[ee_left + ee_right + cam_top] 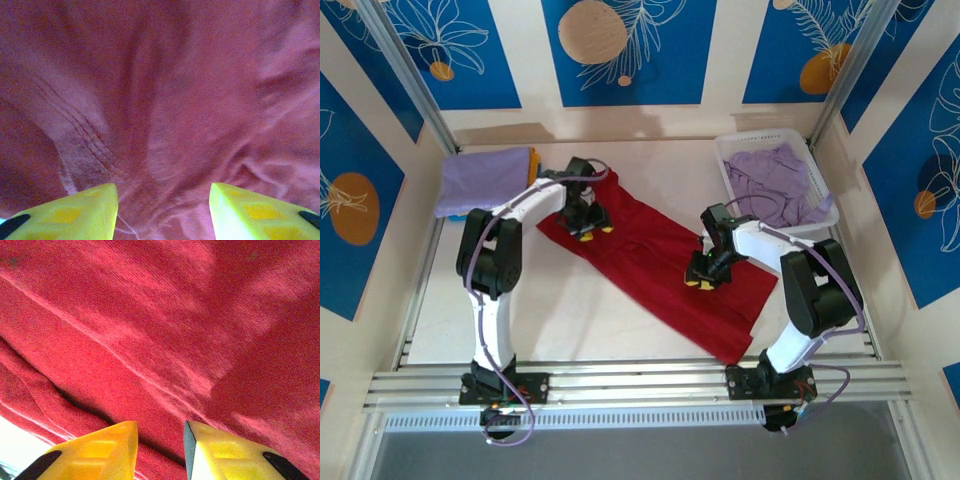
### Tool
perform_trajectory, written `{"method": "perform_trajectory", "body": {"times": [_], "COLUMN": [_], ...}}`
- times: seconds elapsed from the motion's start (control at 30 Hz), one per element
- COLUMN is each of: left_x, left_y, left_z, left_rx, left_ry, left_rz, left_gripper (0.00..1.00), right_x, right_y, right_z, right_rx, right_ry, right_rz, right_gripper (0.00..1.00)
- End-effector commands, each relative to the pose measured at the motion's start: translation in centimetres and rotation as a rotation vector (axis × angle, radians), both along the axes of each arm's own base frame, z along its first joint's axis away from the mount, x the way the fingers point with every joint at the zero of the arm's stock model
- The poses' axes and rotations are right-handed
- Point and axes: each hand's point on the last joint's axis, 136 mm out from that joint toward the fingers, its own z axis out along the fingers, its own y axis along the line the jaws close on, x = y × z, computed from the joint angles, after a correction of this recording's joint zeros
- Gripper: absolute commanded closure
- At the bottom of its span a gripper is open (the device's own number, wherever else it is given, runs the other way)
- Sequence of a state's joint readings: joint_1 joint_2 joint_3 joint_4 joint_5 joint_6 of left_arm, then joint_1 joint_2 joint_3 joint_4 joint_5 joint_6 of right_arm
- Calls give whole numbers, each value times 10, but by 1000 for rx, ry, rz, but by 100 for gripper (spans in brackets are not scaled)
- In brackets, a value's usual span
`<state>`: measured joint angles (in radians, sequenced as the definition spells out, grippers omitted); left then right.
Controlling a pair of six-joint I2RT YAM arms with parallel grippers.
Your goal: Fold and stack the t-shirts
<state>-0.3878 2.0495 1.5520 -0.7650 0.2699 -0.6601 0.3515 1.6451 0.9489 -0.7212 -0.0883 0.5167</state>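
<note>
A folded purple t-shirt (480, 182) lies far left on the table (570, 312). The left gripper (588, 233) is low over the top end of the dark red t-shirt (655, 265), jaws wide apart. The right gripper (701, 284) is on its lower part, jaws a little apart; I cannot tell if they pinch it. More purple t-shirts (775, 185) fill the white basket (760, 137).

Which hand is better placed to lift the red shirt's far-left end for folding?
Left, probably. The left hand is over that end of the dark red shirt, jaws apart; the right hand is over its middle.
</note>
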Motion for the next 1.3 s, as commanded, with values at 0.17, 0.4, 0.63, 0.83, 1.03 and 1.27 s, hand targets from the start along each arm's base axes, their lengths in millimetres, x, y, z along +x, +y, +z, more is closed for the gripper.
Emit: {"method": "perform_trajectory", "body": {"times": [0.17,0.4,0.63,0.83,1.03,1.27], "left_x": [-9,-5,5,35,79,128], "left_y": [-15,-8,3,17,16,6], "left_z": [-21,-40,-48,-46,-37,-2], "left_rx": [-52,1,58,111,101,35], "left_ry": [-6,24,31,11,-21,-118], "left_rz": [22,-4,-17,-44,-60,-62], "left_gripper": [48,48,48,48,49,49], "right_x": [-5,-3,-19,-31,-47,-45], "right_y": [-21,-25,-9,21,69,108], "right_z": [7,-8,-20,-12,0,20], "right_rx": [-25,-40,-68,-8,23,90], "right_ry": [7,27,64,105,109,90], "right_rz": [-20,8,81,111,148,160], "right_gripper": [64,63,63,64,64,63]}}
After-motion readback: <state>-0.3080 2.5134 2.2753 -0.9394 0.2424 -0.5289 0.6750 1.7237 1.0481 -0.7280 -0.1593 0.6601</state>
